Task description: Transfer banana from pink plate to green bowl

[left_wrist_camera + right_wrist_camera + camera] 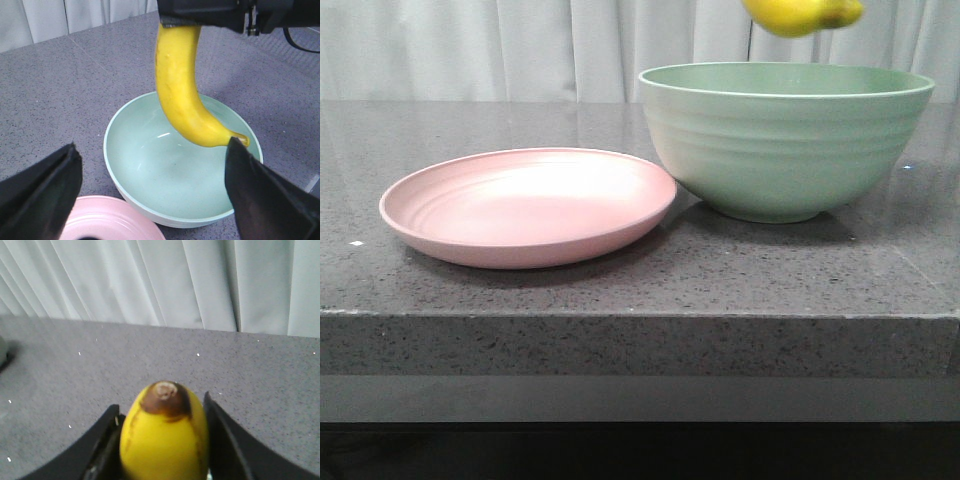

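Right fingers [105, 445] clamp banana [162, 440] between them, above green bowl [150, 165].

Speckled grey stone table [620, 310], pink plate [528, 205], green bowl [785, 140] touching rims

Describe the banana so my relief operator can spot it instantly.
Start at the dark stone counter, then the tall green bowl beside the pink plate. Above that bowl hangs the banana, clamped in the right gripper: the only bright yellow, curved thing.

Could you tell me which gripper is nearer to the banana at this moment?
Right. The right gripper is clamped on the banana, holding it above the green bowl. The left gripper is open, apart from the banana, near the bowl's rim.
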You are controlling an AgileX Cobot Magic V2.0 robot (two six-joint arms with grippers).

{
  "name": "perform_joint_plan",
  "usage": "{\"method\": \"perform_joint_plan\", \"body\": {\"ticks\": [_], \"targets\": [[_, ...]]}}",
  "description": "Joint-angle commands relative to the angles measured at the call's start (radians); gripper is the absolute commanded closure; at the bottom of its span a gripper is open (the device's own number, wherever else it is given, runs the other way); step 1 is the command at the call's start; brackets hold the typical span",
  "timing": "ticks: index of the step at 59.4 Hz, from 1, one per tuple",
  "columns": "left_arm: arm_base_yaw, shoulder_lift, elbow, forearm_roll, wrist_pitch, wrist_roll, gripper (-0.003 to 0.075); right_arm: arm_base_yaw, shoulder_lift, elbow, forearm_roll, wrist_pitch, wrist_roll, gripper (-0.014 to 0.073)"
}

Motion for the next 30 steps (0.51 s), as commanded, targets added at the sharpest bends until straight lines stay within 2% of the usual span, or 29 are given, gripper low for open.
{"method": "perform_joint_plan", "body": {"ticks": [1,22,30], "targets": [[-0.009,-0.026,-0.034,-0.015,-0.072,-0.003,0.0146,-0.006,-0.012,-0.040,-0.076,0.017,-0.015,0.0471],[-0.009,-0.026,-0.034,-0.013,-0.072,-0.003,0.0146,-0.005,0.135,-0.040,-0.081,0.074,-0.015,0.0469],[-0.009,-0.026,-0.034,-0.013,-0.072,-0.003,0.0147,-0.005,0.169,-0.040,-0.081,0.087,-0.015,0.0396]]}}
